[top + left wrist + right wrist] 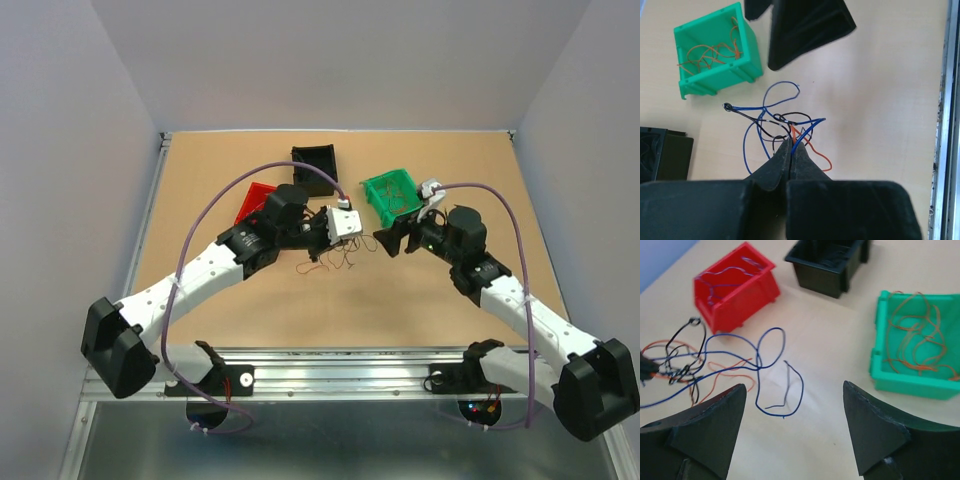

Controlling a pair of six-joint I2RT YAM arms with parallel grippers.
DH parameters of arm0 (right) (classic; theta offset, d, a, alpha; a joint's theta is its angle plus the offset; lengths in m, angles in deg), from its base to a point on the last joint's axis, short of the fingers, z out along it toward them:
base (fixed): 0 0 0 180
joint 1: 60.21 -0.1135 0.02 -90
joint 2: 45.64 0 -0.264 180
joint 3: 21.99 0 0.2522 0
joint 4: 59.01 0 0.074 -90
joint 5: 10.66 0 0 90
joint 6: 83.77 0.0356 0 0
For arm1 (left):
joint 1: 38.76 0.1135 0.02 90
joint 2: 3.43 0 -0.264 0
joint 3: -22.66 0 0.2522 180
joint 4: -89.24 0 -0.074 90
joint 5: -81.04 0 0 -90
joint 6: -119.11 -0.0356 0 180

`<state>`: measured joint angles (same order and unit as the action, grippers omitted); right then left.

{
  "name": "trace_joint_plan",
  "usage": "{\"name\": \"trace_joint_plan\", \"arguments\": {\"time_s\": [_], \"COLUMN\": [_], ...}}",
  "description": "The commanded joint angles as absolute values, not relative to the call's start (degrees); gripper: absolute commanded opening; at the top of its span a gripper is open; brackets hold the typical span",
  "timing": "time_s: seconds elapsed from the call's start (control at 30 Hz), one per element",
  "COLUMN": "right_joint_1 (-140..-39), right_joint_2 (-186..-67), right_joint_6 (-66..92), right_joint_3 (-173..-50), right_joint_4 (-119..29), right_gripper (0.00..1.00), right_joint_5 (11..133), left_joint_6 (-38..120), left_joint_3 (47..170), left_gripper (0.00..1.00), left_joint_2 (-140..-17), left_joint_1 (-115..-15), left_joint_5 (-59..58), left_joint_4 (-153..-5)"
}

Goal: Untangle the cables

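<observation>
You have the left fingers point(790, 156) closed tight on the tangle of hair-thin blue, black and orange cables point(785, 122), which hangs well above the tan wooden surface point(400, 300) between the two arms. That hold appears meant to anchor the knot while a strand is drawn out.

The right fingers point(870, 425) stand wide apart and hold nothing. They hover just beside a blue loop trailing from the tangle, likely placed to take it.

Count: two arms and three open bins beyond the tangle.
- The green plastic bin point(879, 347) carries orange cables.
- The red plastic bin point(740, 296) carries bluish-purple ones.
- The black plastic bin point(825, 279) has contents that cannot be made out.

Sorting by colour seems the purpose. The strands in the tangle overlap too much to count; three colours are present.
</observation>
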<state>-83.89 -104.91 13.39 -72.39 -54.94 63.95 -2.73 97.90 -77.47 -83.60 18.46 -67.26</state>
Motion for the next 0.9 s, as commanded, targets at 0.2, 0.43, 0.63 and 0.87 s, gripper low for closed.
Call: {"name": "trace_joint_plan", "arguments": {"time_s": [0.2,0.43,0.63,0.87], "right_joint_1": [-84.0,-84.3,-86.0,-86.3], "right_joint_2": [-107.1,-113.1,-119.3,-125.5], "right_joint_6": [8.2,3.9,2.5,3.3], "right_joint_3": [-70.6,-71.5,-74.8,-77.8], "right_joint_4": [-67.7,-69.9,-69.8,-72.1], "right_gripper": [0.78,0.8,0.78,0.47], "right_joint_5": [39.3,35.3,39.4,41.0], "left_joint_6": [0.9,0.8,0.9,1.0], "left_joint_3": [96.8,96.6,97.0,96.8], "left_gripper": [0.0,0.0,0.0,0.0], "left_joint_2": [-71.2,-70.1,-70.1,-69.3], "left_joint_1": [-81.0,-80.8,-80.6,-80.2], "left_joint_5": [22.6,23.8,25.5,26.5], "left_joint_4": [-69.6,-69.3,-68.7,-68.6]}}
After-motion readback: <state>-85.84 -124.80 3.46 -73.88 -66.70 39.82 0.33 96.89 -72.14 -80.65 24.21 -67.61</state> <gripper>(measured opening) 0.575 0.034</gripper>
